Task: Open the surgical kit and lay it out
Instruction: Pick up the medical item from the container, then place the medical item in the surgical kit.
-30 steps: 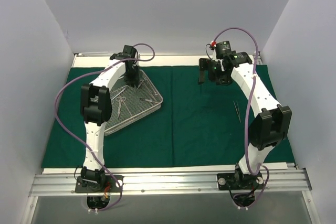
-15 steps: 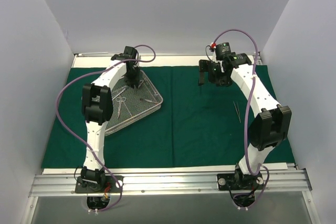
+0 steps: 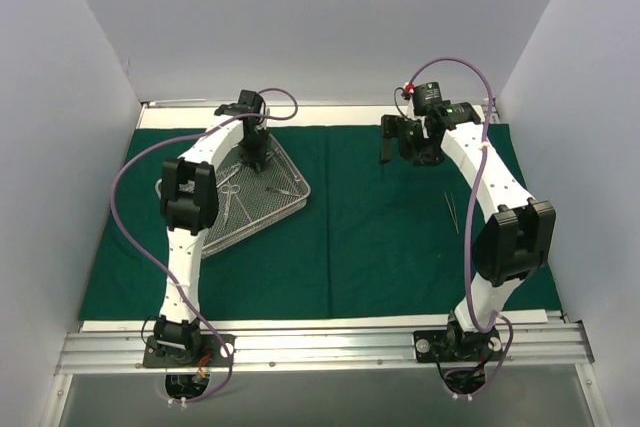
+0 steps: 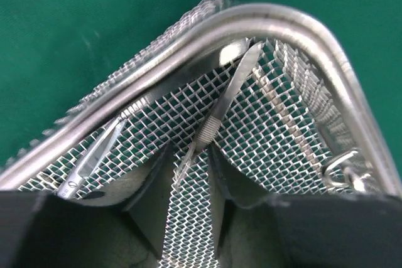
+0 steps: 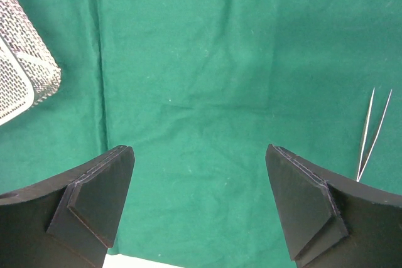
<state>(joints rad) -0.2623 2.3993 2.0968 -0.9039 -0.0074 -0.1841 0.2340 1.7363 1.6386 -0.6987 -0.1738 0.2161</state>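
**Arm poses and claw widths, three views**

*Top view.* Shows the dark green cloth (image 3: 400, 247) spread flat, with the wire-mesh tray (image 3: 260, 227) set askew on its left half. Places the left arm elbow-high over the tray's near-left side, forearm angled toward the tray's far corner, left gripper (image 3: 262, 162) pointed down inside that corner. Places the right arm well to the right of the tray, elbow high, wrist turned back toward the tray, right gripper (image 3: 392, 150) hanging above bare cloth. Gives also ring-handled instruments (image 3: 230, 192) lying in the tray and a pair of tweezers (image 3: 452, 212) on the cloth, far to the tray's right. Cannot settle either claw's width from here.

*Left wrist view.* Adds what the top view hides: fingers (image 4: 147, 186) set narrowly apart, low over the tray's mesh floor, just short of its rounded corner rim (image 4: 251, 20). Shows a slender flat instrument (image 4: 220, 108) running from that corner into the gap between the fingers, mesh visible on both sides of it. Does not reveal any contact with the pads.

*Right wrist view.* Shows the right claw (image 5: 198, 155) spread wide, nothing between its fingers, only cloth (image 5: 207, 61) below. Catches one tray corner (image 5: 25, 73) at the far left and the tweezers (image 5: 370, 136) at the right, joined end nearest the right-hand finger.
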